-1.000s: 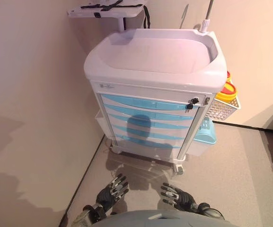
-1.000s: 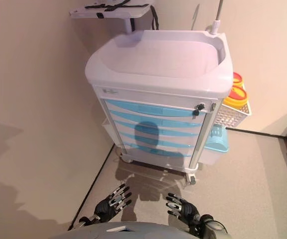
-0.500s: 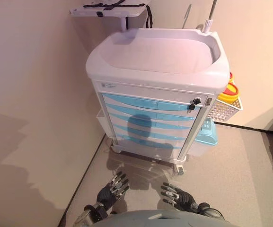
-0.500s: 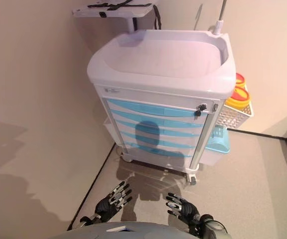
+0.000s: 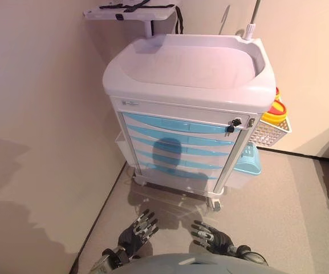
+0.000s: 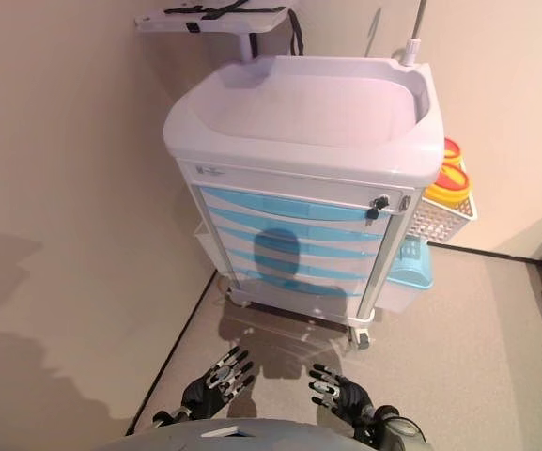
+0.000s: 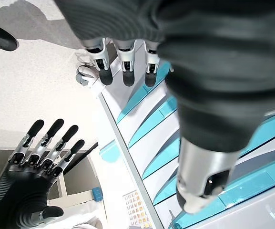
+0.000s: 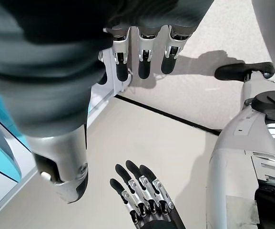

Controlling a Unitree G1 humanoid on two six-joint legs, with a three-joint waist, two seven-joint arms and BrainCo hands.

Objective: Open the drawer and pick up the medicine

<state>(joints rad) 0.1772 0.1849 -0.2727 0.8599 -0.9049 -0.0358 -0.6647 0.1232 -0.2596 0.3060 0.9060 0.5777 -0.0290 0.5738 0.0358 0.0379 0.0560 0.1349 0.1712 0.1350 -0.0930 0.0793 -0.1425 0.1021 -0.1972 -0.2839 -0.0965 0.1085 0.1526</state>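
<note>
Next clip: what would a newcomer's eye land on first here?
The white medical cart against the wall, its stack of light blue drawers all closed. On its right side hangs a white basket with yellow containers. Low in front, the left hand and right hand hover open, holding nothing.

Both the left hand [image 5: 138, 232] and right hand [image 5: 211, 237] have barely moved, fingers staying spread.
</note>
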